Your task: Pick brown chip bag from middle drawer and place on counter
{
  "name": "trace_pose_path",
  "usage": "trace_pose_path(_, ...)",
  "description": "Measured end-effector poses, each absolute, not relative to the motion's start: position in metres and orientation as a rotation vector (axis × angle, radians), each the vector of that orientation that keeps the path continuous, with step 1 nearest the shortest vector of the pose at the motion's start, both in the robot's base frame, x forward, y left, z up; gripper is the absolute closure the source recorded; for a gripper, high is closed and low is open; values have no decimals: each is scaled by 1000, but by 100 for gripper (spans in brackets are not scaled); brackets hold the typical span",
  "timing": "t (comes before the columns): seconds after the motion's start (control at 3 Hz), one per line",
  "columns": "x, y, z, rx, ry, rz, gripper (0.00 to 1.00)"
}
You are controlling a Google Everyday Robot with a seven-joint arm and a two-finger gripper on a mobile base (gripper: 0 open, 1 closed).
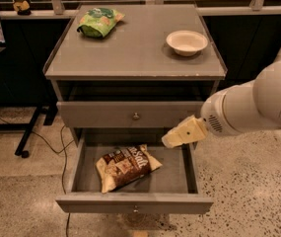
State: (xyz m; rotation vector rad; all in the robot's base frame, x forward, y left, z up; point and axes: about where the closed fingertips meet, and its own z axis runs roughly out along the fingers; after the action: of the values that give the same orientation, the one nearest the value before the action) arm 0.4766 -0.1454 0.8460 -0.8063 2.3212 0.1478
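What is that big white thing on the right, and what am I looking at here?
That white thing is a robot's arm, seen by one camera looking down at a grey cabinet from the front. Its cream tip is the gripper, the robot's hand. It hovers over the right side of the open middle drawer, holding nothing. In that drawer lies a brown chip bag. On the counter, the cabinet's top, sit a green snack bag at back left and a pale bowl at right. The drawer above is closed.
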Motion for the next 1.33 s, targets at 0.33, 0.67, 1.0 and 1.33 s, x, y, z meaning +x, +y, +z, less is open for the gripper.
trace_pose_path(0.33,470,-154,808,-728,2355,199,0)
trace_pose_path(0.67,465,-159,765,-676,2371,323,0)
trace_pose_path(1.0,462,-152,724,-729,2353,490,0)
trace_pose_path(1.33,466,-137,674,-838,2306,655,0)
